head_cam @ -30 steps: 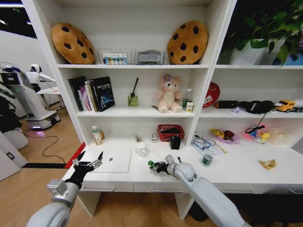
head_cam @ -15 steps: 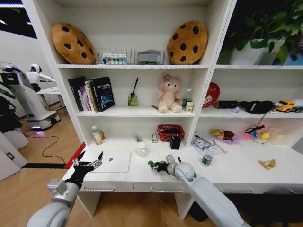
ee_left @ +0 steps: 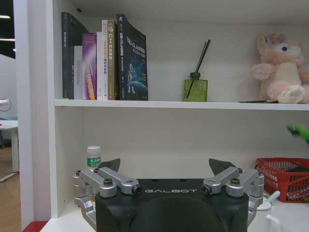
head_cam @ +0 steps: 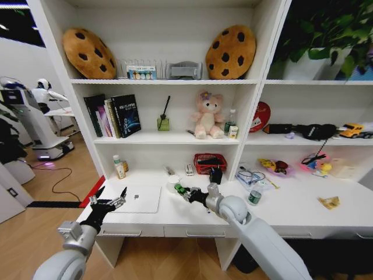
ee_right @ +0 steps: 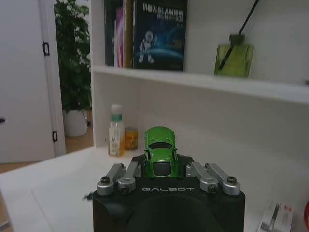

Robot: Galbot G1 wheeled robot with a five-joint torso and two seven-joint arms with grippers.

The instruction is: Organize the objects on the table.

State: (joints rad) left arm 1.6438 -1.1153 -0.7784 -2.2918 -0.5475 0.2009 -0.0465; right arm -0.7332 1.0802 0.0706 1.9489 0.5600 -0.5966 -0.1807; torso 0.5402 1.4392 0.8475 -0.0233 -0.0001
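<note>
Right tool (head_cam: 185, 192), seen from the head camera, is closed on the green toy car (head_cam: 180, 189) and holds it above the white desk (head_cam: 291, 213), just beside the white mug (head_cam: 173, 184) and in front of the red basket (head_cam: 210, 163). Pens lie on the desktop under the arm toward the front edge. A silver laptop (head_cam: 139, 199) lies shut near the desk's left end, its near side close to the front edge. Left tool (head_cam: 109, 202) hangs at that left front corner, fingers spread wide, gripping nothing. Farther right, a green-banded can (head_cam: 254, 197) stands in open space and a yellow crumpled scrap (head_cam: 330, 202) lies well apart, near the right end. A small bottle (head_cam: 119, 168) stands at the back left against the shelf upright.

From the left wrist camera, the left tool (ee_left: 172, 170) shows both fingertips (ee_left: 110, 165) wide apart and empty, facing the shelf unit, with the bottle (ee_left: 93, 157) by the upright and the basket (ee_left: 284, 177) off to one side. The toy car (ee_left: 299, 131) shows as a green blur in the air beyond.

From the right wrist camera, the right tool (ee_right: 160, 166) clamps the toy car (ee_right: 160, 155) by its sides, nose pointing out, with bare desk (ee_right: 58, 183) reaching to the bottle (ee_right: 115, 137) at the back.
</note>
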